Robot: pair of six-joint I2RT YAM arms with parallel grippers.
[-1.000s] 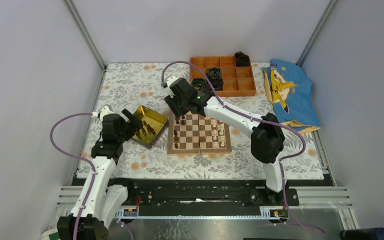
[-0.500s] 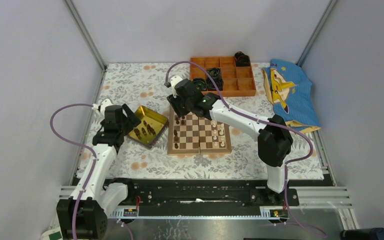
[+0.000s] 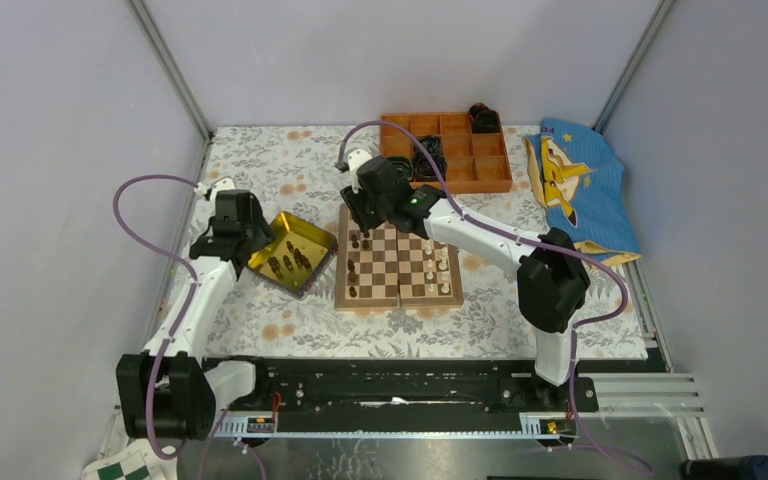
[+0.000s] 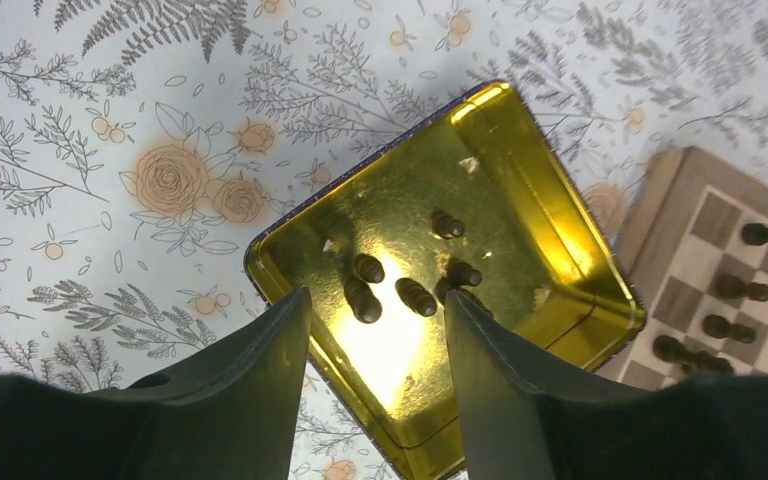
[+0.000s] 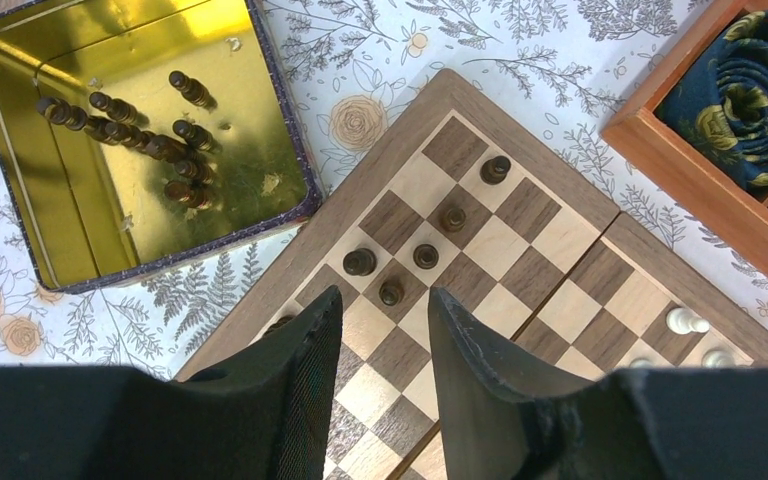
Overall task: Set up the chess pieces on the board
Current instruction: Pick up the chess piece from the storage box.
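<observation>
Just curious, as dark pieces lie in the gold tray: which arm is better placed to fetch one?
Probably left: the left claw hangs over the shiny gold rectangular tray, jaws apart above the dark brown wooden chess pieces; the right claw is over the checked wooden chessboard.

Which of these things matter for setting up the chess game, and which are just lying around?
For the job: chessboard, dark chess pieces, pale chess pieces, gold tray holding dark ones.
Lying about: orange compartment box, dark coiled rolls, blue Pikachu cloth.
</observation>
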